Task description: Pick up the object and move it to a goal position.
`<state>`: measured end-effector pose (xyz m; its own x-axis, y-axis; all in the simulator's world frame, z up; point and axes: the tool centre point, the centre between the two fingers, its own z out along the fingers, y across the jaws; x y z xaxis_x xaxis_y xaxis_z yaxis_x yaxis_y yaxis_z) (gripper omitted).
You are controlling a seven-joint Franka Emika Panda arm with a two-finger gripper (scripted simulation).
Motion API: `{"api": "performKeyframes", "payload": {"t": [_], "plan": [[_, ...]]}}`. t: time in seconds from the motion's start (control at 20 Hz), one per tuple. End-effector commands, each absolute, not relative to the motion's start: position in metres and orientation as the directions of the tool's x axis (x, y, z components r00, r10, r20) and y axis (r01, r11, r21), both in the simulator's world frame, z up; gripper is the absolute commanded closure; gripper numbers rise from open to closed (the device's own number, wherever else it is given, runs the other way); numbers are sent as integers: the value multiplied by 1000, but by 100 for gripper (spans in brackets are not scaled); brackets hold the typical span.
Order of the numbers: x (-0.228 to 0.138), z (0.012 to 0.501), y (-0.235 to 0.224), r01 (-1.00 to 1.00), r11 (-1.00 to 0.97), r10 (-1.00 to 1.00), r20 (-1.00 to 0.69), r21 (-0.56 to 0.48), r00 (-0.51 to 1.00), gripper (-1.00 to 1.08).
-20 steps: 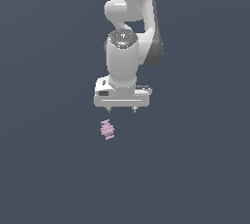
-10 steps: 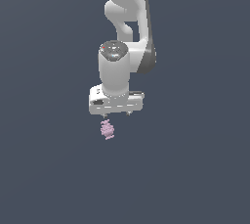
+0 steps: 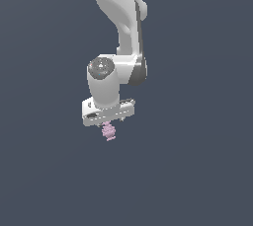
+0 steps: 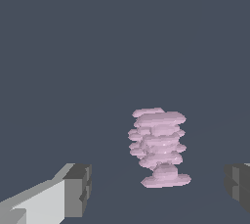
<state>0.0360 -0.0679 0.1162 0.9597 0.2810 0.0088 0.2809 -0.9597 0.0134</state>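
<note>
The object (image 3: 108,132) is a tiny pale pink knobbly piece on the dark grey floor. It shows just below my white gripper (image 3: 106,123) in the exterior view. In the wrist view the object (image 4: 157,147) looks like a stack of lumpy pink layers. It stands between my two dark-tipped fingers (image 4: 78,191), about midway. The gripper (image 4: 158,189) is open, with its jaws wide apart and gaps on both sides of the object. Nothing is held. How far the fingertips stand above the floor cannot be told.
The plain dark grey floor (image 3: 197,170) fills both views. No goal marker shows. The white arm (image 3: 121,18) rises above the gripper to the top of the exterior view.
The gripper has moved down and toward the exterior view's left, from up and right of the object to right over it. The object has not moved.
</note>
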Motion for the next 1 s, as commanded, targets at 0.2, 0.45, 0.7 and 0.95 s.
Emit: {"api": "performKeyframes", "payload": {"t": [0.2, 0.45, 0.7, 0.95], "plan": [[39, 102, -81, 339, -941, 339, 2, 3, 941, -92], [39, 97, -84, 355, -935, 355, 0, 0, 935, -92], [39, 94, -84, 352, -936, 352, 0, 0, 936, -92], [39, 74, -85, 353, -936, 353, 0, 0, 936, -92]]}}
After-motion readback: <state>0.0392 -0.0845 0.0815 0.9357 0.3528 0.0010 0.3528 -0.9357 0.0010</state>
